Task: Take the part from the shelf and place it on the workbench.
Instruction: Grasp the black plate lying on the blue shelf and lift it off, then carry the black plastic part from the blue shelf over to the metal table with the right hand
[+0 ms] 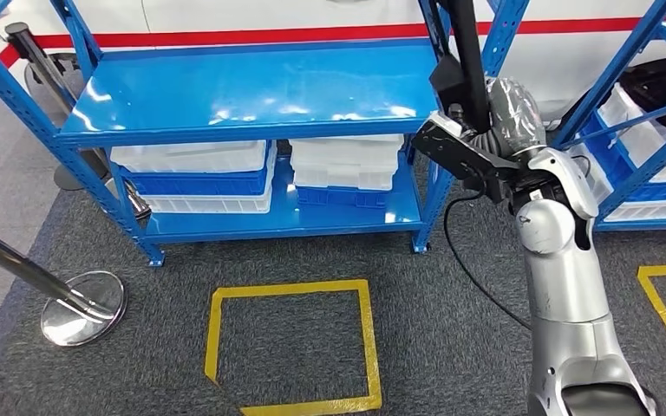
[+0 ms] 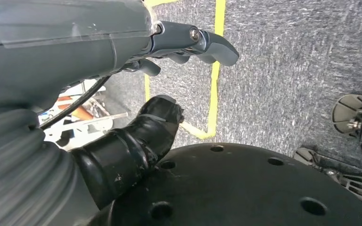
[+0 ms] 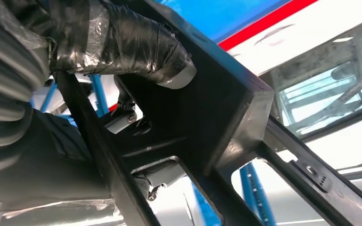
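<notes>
The part is a black frame of long bars with a flat plate at its lower end. My right hand grips it, raised beside the right front post of the blue shelf. Up close in the right wrist view, the black part crosses the picture and my taped thumb presses on its flat face. The top board of the shelf is bare. My left hand hangs low over the grey carpet with its fingers loosely apart from the thumb, holding nothing.
White bins and blue bins fill the lower shelf. A chrome stanchion base and pole stand at the left. A yellow taped square marks the carpet in front. A second blue shelf with bins stands at the right.
</notes>
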`<action>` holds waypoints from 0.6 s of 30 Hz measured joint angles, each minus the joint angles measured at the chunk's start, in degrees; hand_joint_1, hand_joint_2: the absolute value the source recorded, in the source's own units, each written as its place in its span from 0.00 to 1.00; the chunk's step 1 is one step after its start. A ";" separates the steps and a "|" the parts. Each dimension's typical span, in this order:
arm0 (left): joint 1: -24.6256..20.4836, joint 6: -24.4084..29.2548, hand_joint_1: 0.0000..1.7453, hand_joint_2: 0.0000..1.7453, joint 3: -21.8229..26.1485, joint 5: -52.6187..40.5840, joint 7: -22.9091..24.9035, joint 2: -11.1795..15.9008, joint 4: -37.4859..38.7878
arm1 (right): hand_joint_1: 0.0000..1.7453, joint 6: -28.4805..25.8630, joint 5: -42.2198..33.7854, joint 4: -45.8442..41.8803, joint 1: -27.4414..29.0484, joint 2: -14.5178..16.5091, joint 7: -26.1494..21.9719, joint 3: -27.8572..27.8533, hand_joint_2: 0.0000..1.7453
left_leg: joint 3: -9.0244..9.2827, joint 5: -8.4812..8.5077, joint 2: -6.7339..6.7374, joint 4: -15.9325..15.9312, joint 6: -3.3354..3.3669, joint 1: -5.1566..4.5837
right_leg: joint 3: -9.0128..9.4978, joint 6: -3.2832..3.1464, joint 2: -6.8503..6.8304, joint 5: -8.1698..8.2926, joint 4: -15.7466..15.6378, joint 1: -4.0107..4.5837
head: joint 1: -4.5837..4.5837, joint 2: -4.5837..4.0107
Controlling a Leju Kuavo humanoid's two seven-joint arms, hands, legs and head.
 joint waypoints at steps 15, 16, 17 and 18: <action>-0.35 -0.26 0.00 1.00 0.01 -0.55 0.16 0.33 0.01 | 1.00 0.33 0.50 0.34 0.28 4.43 3.39 0.56 1.00 | 10.53 -3.42 -0.16 -5.21 1.35 0.09 | -9.10 1.82 -0.21 7.02 0.23 -0.36 | 0.00 0.00; -0.41 -0.29 0.00 1.00 0.01 -0.58 0.17 0.31 0.01 | 1.00 0.32 0.46 0.42 0.27 4.44 3.40 0.57 1.00 | 9.68 -2.43 -0.02 -5.44 1.79 0.29 | -9.87 2.00 -0.07 4.53 1.97 -0.30 | 0.02 0.00; -0.48 -0.31 0.00 1.00 0.01 -0.63 0.20 0.29 0.01 | 1.00 0.29 0.39 0.46 0.26 4.45 3.44 0.58 1.00 | 8.69 -1.62 0.07 -5.38 2.08 0.26 | -10.70 2.07 0.08 1.29 4.90 -0.34 | 0.02 0.00; -0.49 -0.33 0.00 1.00 0.01 -0.68 0.22 0.29 0.01 | 1.00 0.24 0.29 0.50 0.25 4.46 3.58 0.60 1.00 | 7.58 -0.86 0.10 -5.22 2.24 0.24 | -11.50 2.15 0.15 -1.64 8.75 -0.32 | 0.02 0.00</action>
